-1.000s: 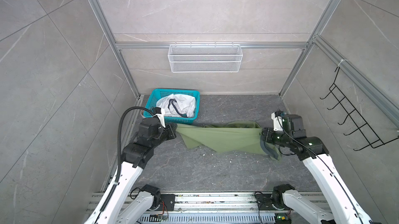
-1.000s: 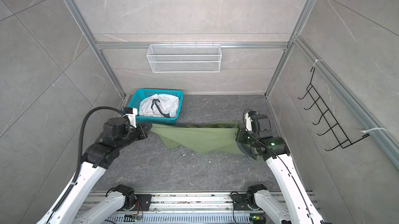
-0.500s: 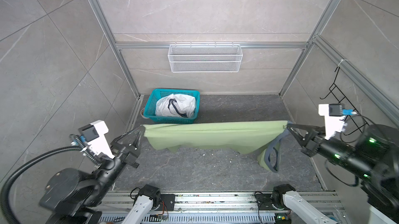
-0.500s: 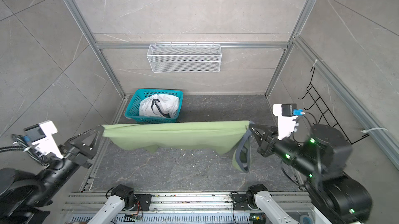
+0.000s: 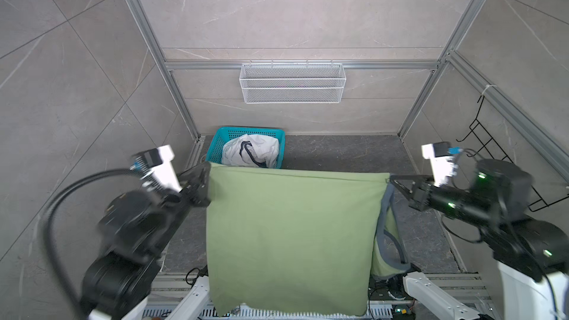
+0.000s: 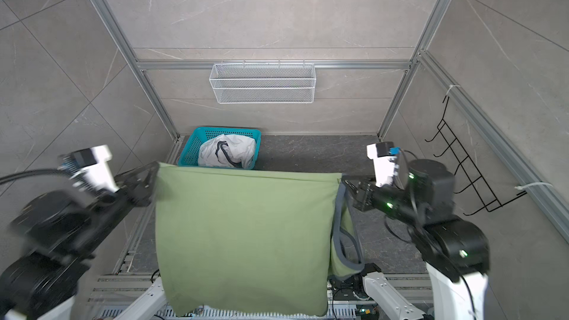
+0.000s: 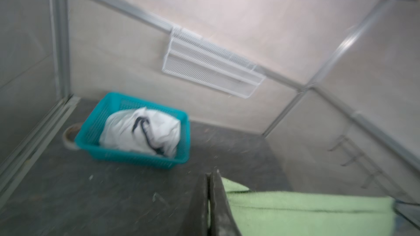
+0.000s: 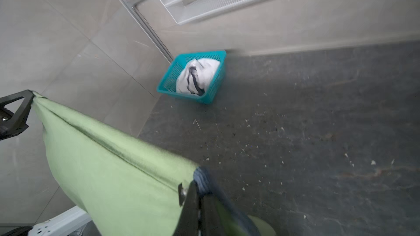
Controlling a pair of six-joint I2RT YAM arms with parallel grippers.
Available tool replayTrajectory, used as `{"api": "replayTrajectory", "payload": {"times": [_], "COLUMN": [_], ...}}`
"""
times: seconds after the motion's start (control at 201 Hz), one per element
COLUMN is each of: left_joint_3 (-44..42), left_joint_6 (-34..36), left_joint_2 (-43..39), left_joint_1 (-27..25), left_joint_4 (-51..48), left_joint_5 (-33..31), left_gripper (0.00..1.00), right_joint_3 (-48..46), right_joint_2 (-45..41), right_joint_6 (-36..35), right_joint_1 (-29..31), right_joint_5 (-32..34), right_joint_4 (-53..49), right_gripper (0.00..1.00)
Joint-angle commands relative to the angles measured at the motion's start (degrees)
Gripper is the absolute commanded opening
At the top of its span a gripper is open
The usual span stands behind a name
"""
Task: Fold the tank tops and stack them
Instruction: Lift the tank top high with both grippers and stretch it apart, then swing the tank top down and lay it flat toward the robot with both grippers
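Green tank top (image 5: 289, 235) — hanging in the air as a flat sheet, its top edge stretched between both grippers.
Left gripper (image 5: 206, 177) — jaws clamped on the upper left corner.
Right gripper (image 5: 391, 179) — jaws clamped on the upper right corner, with a grey-trimmed strap dangling below.
Teal basket (image 5: 217, 147) — at the back left of the tabletop (image 5: 338, 152).
White tank top (image 5: 255, 152) — bundled inside the basket.

The green tank top (image 5: 289, 241) is looking like soft matt cloth; the white tank top (image 5: 251, 153) is showing creased cloth; the teal basket (image 5: 215, 149) is appearing as smooth perforated plastic; the floor (image 5: 338, 152) is looking matt, stone-like and gritty.
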Motion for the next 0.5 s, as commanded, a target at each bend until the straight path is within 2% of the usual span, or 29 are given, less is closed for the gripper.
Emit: {"api": "replayTrajectory", "payload": {"times": [0.0,0.134,0.204,0.259,0.319,0.388,0.443,0.463,0.498], "left_joint_3": [-9.0,-16.5,-16.2,-15.1,-13.5,-11.1,-9.1,-8.4,-6.7], "left_joint_6": [-0.2,-0.9,-2.6,-3.3,-4.1,-4.7,-5.0,-5.1,-5.2], "left_joint_2": [9.4,22.1,29.4,34.8,40.0,45.2,48.2,49.3,50.8], "left_joint_1": [0.3,0.3,0.5,0.8,1.3,2.7,3.7,4.1,4.6], "left_joint_4": [2.1,9.7,10.8,11.5,11.9,11.8,10.7,10.1,8.4], "left_joint_5": [-11.2,-13.8,-15.2,-16.2,-17.2,-16.7,-16.1,-15.9,-15.7], "left_gripper": [0.00,0.00,0.00,0.00,0.00,0.00,0.00,0.07,0.26], "right_joint_3": [-11.2,-22.3,-23.2,-21.8,-19.0,-15.3,-12.8,-12.4,-12.3], "right_joint_2": [4.4,14.8,21.9,28.3,34.5,39.7,41.8,42.0,41.7], "right_joint_6": [2.1,4.2,4.6,4.7,4.3,3.6,2.8,2.6,2.5], "right_joint_1": [0.0,0.1,0.3,0.6,1.0,1.1,1.0,1.1,1.0], "right_joint_5": [1.5,1.6,1.5,1.5,2.5,7.0,11.3,12.7,14.9], "right_joint_4": [11.9,25.1,29.5,31.8,33.2,32.5,30.6,30.0,29.2], "right_gripper": [0.00,0.00,0.01,0.11,0.26,0.43,0.51,0.53,0.58]}}
